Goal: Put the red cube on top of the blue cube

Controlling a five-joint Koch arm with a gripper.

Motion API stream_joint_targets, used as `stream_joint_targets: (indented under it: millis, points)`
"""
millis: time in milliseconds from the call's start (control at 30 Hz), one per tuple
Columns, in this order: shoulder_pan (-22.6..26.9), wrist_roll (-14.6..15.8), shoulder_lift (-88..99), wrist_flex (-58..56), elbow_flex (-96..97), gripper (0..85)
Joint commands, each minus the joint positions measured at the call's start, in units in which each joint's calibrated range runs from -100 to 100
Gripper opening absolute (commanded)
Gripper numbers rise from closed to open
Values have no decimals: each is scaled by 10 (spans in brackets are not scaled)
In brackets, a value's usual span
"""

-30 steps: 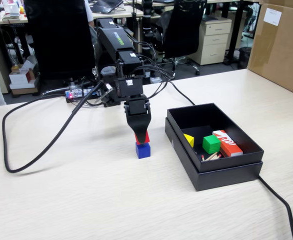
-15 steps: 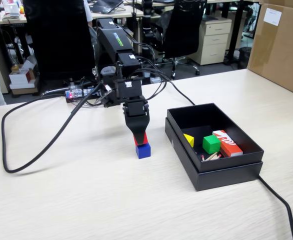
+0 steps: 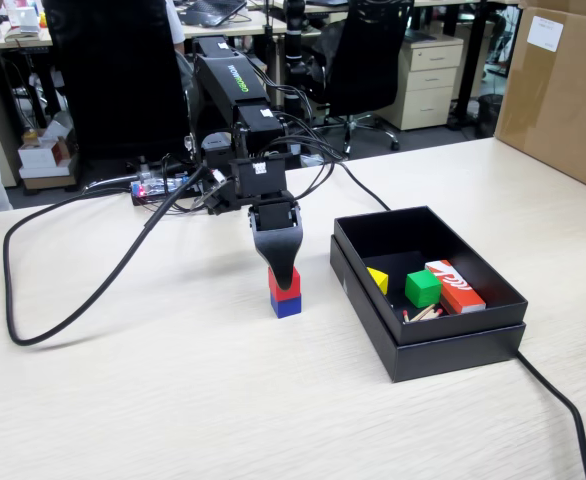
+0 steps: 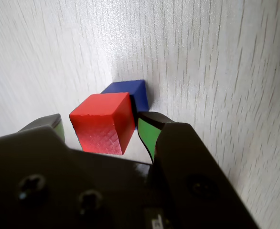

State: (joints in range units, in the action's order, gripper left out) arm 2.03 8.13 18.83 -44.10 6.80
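The red cube (image 3: 291, 290) rests squarely on top of the blue cube (image 3: 286, 308) near the middle of the table (image 3: 173, 400) in the fixed view. My gripper (image 3: 284, 276) points straight down at the stack, its tip just in front of the red cube's upper part. In the wrist view the red cube (image 4: 102, 123) stands between the two green-padded fingers (image 4: 148, 134) with a gap on each side, so the gripper (image 4: 103, 125) is open. The blue cube (image 4: 130, 90) peeks out from under the red one.
An open black box (image 3: 428, 340) sits right of the stack, holding a green cube (image 3: 422, 288), a yellow piece (image 3: 377, 280) and a red-and-white box (image 3: 454, 285). A black cable (image 3: 83, 300) loops on the left. A cardboard box (image 3: 563, 90) stands far right.
The red cube was held tilted over the blue cube; now it sits flat on it, and the jaws have parted from its sides.
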Motion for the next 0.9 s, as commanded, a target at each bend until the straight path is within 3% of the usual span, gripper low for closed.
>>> stream_joint_targets:
  millis: [0,433,633,867]
  points:
    - [3,-1,27,16,-15,375]
    - [8,-5,115,5,14,480]
    - [8,-68,228,5,42,489]
    - [9,-89,451,6,202,488]
